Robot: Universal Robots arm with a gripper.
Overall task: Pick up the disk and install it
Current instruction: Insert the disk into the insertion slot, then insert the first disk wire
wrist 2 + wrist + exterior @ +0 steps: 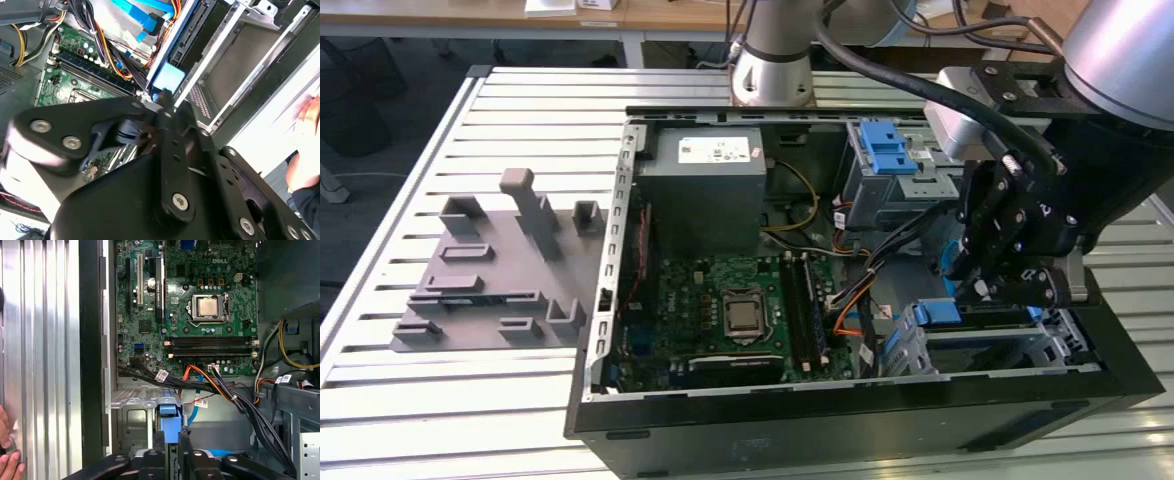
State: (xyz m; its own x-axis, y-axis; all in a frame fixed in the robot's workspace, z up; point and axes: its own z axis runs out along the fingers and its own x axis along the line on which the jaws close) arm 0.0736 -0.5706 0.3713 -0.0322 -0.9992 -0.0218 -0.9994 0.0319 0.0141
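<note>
Work surface: table [400, 210] of pale metal slats running left to right in the exterior view. The same slats [45, 340] show in the first wrist view. Floor [354, 215] off the table's edge on the exterior view's left: dark grey, in shade. Far side: wooden desk [667, 16] on a white leg [630, 48], white papers [567, 8] on top. Light: even, soft glare on the slats.

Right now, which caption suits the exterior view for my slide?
Gripper over the blue-railed disk at the drive cage of an open computer case, beside the motherboard.
</note>
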